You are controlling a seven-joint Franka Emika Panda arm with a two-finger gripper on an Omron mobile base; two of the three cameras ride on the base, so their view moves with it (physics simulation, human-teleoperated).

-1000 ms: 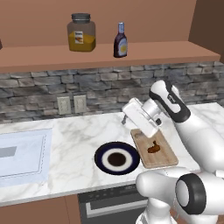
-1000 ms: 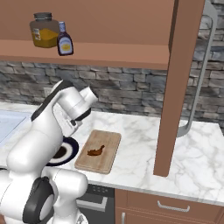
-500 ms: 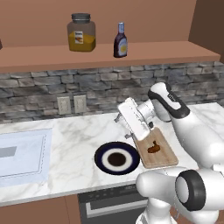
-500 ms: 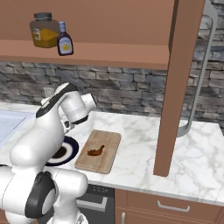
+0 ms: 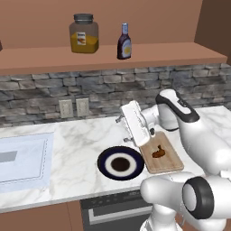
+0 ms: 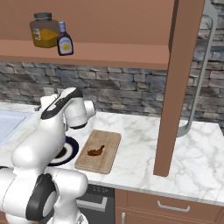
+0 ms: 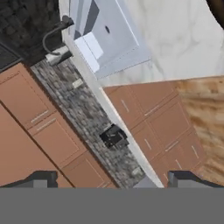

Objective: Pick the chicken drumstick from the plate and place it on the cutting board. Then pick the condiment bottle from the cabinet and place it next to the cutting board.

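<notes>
Chicken drumstick (image 5: 158,152) lies on cutting board (image 5: 168,161) on white marble counter (image 5: 76,140), stone backsplash behind; gripper (image 7: 111,179) raised just left of board, jaws wide open, empty; condiment bottle (image 5: 124,42) on cabinet (image 5: 149,52).

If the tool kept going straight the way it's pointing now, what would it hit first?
The open tool points sideways over the counter, toward the sink side. The stone backsplash and cabinet fronts lie ahead; probably the wall comes first, though depth is unclear.
</notes>
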